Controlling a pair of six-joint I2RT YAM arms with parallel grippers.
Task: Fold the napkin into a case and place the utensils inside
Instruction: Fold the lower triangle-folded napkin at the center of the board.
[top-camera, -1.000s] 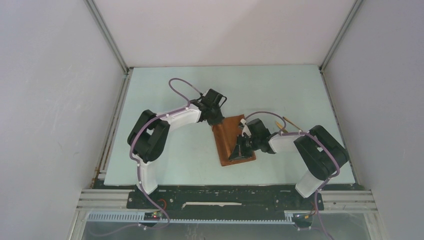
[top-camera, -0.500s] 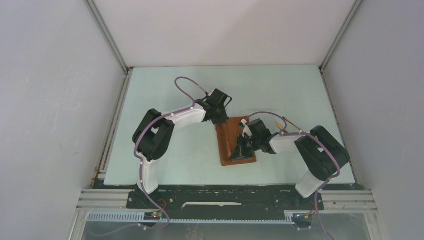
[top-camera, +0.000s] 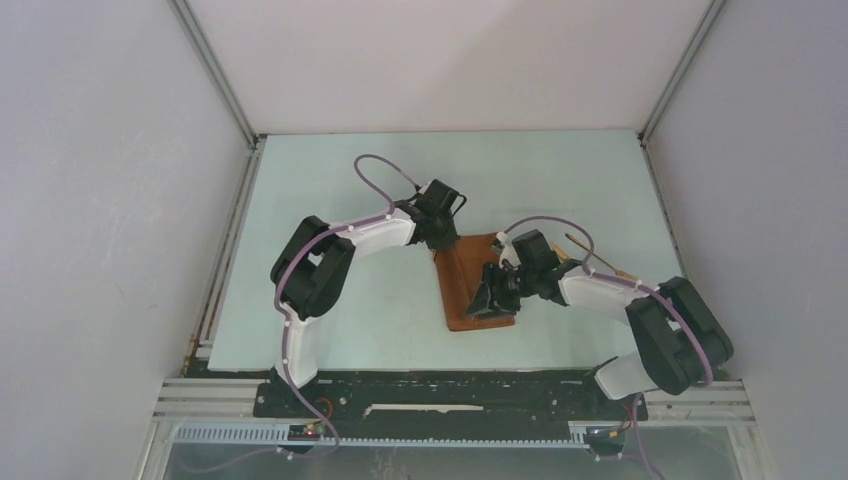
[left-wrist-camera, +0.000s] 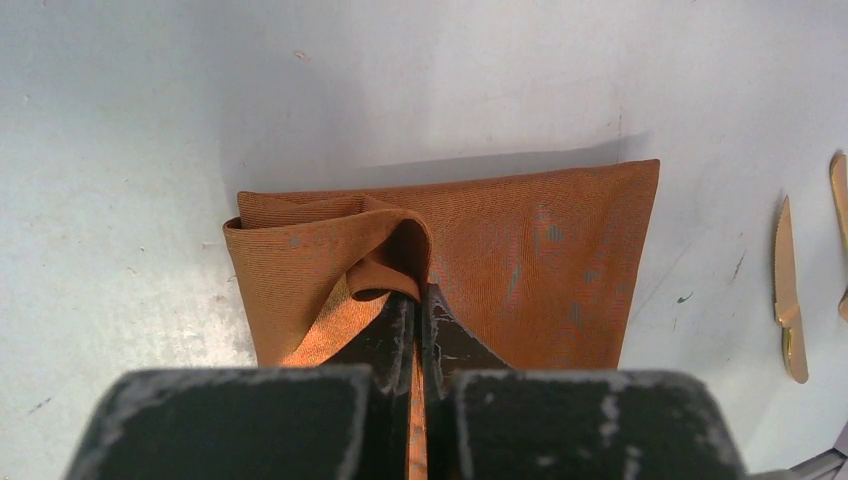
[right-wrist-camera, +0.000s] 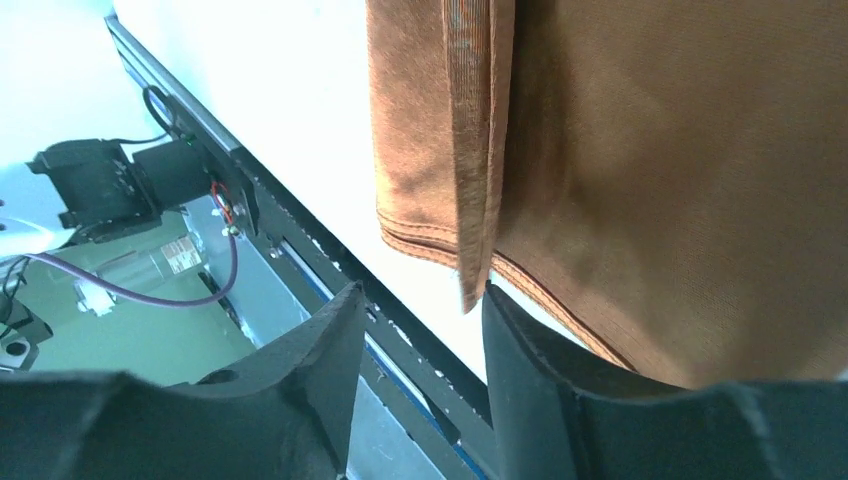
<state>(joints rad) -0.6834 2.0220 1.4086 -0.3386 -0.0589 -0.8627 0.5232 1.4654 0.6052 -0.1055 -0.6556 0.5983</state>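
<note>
The rust-orange napkin (top-camera: 462, 283) lies folded into a slightly skewed patch in the middle of the table. My left gripper (top-camera: 445, 243) sits at its far end, shut on a raised fold of the cloth (left-wrist-camera: 385, 255). My right gripper (top-camera: 488, 303) hovers over the near right part of the napkin, open. One loose corner of the napkin (right-wrist-camera: 470, 285) hangs just beside the right fingertip (right-wrist-camera: 510, 320), with nothing clamped. Two golden utensils (left-wrist-camera: 790, 300) lie on the table to the right of the napkin. In the top view the utensils (top-camera: 578, 243) show only partly behind the right arm.
The pale table (top-camera: 350, 300) ends at a black front rail (right-wrist-camera: 300, 250) just below the napkin's near edge. Grey enclosure walls (top-camera: 120, 200) stand on both sides and at the back. A purple cable (right-wrist-camera: 150, 295) runs below the rail.
My right gripper has opened and let go of the napkin's near end, and it has risen a little. My left gripper shifted slightly right, still holding the far fold.
</note>
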